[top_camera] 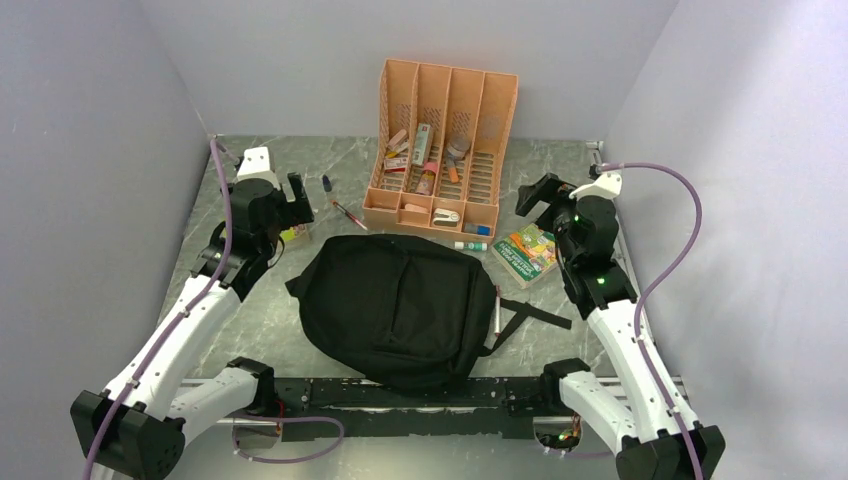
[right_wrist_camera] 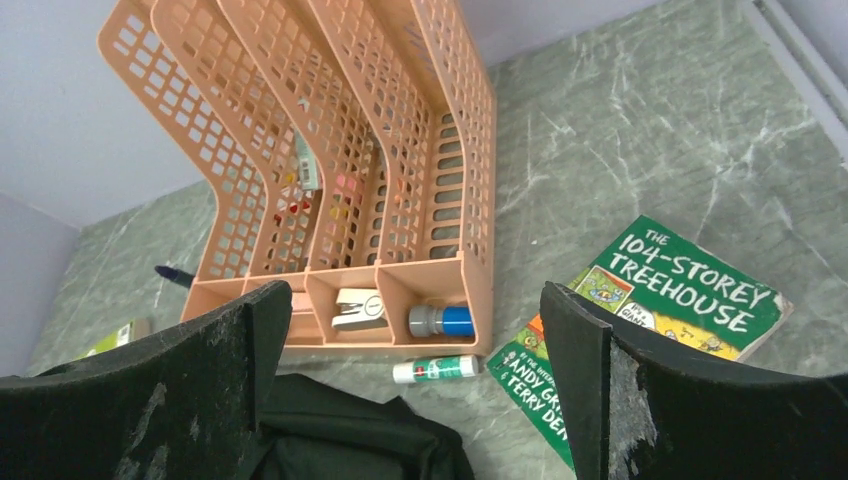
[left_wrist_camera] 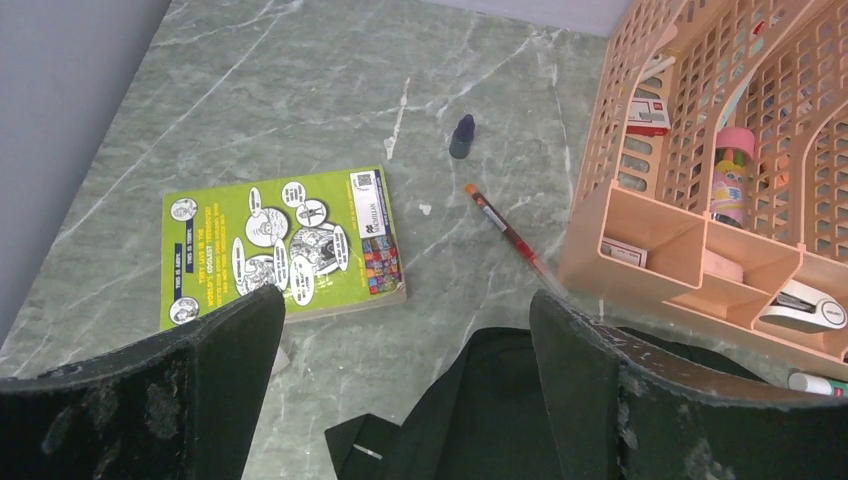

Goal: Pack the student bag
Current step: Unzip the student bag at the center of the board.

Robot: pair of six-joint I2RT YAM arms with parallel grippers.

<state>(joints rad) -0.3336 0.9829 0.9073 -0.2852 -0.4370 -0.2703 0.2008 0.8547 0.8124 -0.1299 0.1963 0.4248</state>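
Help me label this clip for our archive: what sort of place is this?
Probably a robot-lab test booth staged as a study desk: plain grey walls box in a marbled table, robot arms are bolted at its edge, and a black backpack lies by an orange file organiser.

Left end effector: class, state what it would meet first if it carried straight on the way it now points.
The left end effector would likely meet the grey back wall first, passing over the table; depth is uncertain.
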